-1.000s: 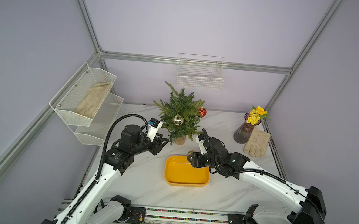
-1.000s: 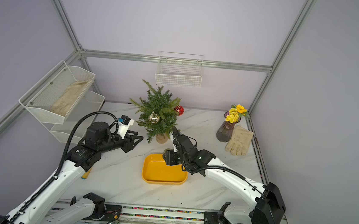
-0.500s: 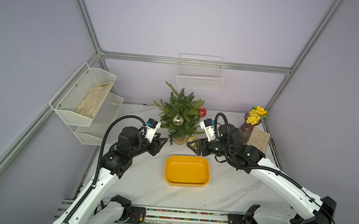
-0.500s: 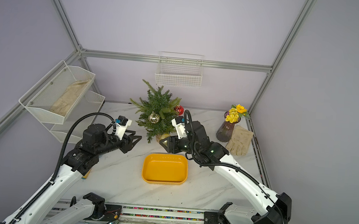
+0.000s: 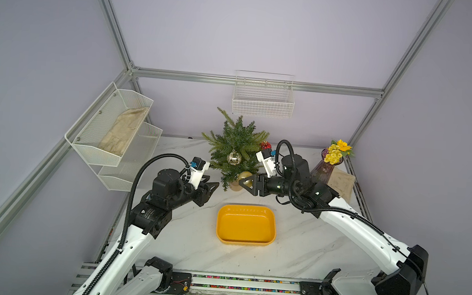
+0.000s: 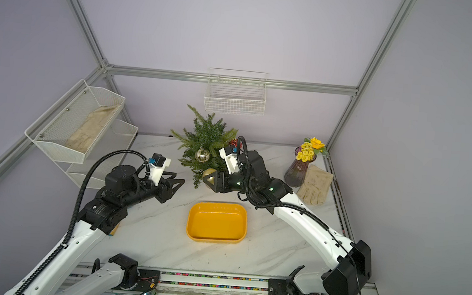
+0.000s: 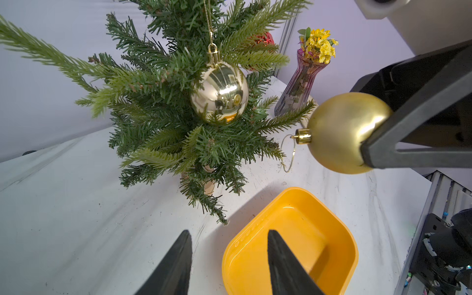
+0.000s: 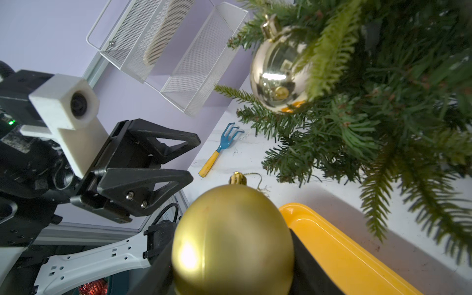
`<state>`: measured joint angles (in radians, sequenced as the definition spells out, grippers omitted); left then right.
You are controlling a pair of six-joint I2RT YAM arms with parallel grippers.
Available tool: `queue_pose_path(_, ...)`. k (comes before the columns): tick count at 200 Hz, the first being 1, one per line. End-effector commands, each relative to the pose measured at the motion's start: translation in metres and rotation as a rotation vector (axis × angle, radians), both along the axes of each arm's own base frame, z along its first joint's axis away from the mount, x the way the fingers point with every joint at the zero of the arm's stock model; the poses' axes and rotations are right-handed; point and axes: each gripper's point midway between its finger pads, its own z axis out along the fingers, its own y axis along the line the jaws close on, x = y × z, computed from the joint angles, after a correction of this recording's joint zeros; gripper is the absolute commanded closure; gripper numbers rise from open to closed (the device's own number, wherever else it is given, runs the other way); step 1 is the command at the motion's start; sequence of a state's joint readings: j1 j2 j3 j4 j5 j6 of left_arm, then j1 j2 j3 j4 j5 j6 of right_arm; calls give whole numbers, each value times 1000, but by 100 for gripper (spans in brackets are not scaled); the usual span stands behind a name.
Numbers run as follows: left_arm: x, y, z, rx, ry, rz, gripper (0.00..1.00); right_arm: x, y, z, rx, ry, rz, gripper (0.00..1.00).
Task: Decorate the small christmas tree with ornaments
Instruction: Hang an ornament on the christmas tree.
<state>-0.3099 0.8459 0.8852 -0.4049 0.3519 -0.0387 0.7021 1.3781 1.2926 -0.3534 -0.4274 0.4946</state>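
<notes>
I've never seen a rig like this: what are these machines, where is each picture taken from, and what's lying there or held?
Two robot arms, each ending in a two-fingered gripper. The two wide pictures come from two overhead cameras; the close-ups from cameras on the arms' wrists. On the table are a small christmas tree, an empty yellow tray, a purple vase of flowers, a glove and a rake. A shiny ornament hangs on the tree; a red ornament shows behind its branches. The right gripper is shut on a matte gold ornament near the lower branches; the left gripper is open, empty.
</notes>
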Motion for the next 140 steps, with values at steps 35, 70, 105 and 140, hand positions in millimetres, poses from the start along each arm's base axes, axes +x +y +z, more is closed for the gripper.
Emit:
queue_pose_path(35, -1, -3, -8, 17, -16, -24, 52, 22, -6, -2, 14, -2, -69, 43)
queue_pose_path(70, -1, -3, -9, 18, -15, -22, 52, 19, -4, 0, 31, 4, -42, 43)
queue_pose_path(105, -1, -3, -9, 19, -15, -22, 52, 17, 3, 17, 83, -13, -1, 43)
queue_pose_path(140, -1, -3, -9, 20, -14, -22, 52, 23, 2, 16, 70, -15, -31, 44)
